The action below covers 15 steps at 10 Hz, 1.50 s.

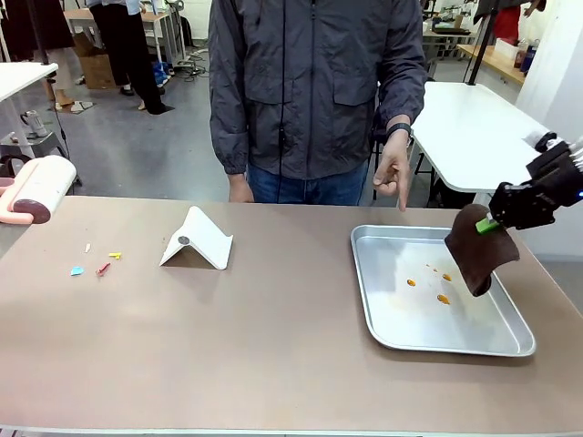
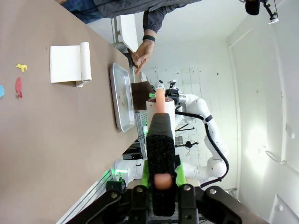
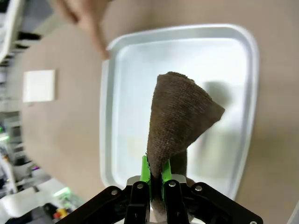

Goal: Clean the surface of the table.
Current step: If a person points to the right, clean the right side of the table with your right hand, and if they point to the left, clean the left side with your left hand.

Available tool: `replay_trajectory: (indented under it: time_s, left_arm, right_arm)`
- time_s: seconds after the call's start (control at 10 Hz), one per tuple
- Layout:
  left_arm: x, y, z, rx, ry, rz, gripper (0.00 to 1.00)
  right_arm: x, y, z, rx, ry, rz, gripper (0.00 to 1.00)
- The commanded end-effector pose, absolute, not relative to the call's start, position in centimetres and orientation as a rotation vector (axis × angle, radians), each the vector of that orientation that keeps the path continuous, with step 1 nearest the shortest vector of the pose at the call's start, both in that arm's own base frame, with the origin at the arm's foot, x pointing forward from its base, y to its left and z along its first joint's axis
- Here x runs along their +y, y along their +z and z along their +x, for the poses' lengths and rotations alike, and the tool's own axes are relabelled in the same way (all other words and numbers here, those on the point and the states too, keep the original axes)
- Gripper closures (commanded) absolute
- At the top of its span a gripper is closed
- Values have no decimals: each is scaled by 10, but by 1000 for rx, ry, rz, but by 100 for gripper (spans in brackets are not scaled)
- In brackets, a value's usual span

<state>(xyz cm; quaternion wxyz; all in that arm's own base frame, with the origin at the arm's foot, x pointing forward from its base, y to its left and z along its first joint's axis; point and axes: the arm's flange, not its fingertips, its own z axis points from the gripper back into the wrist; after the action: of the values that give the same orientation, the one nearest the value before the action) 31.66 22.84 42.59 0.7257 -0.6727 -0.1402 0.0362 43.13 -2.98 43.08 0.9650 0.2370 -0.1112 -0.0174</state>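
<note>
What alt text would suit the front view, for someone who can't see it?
The right gripper holds a brown cloth over the right side of a metal tray spotted with orange, on a brown table. A person at the far side points one hand down toward the tray; a folded white card and small coloured scraps lie farther left.

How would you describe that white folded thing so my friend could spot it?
On the big tan table, look left of the shiny metal tray. The white folded sheet stands there like a small tent; the scraps farther left are tiny and coloured.
</note>
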Motion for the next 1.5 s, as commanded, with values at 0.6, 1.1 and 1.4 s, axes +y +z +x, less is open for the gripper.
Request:
replay_trajectory:
  time_s: [0.6,1.1,1.4]
  left_arm:
    - [227,430,314,-332,68,-1508,100]
    - [227,430,314,-332,68,-1508,100]
    - [227,430,314,-332,68,-1508,100]
  right_arm:
    - [-8,374,473,-183,-105,277,90]
    - [27,323,483,-132,-103,441,90]
    - [58,308,484,-84,-73,573,90]
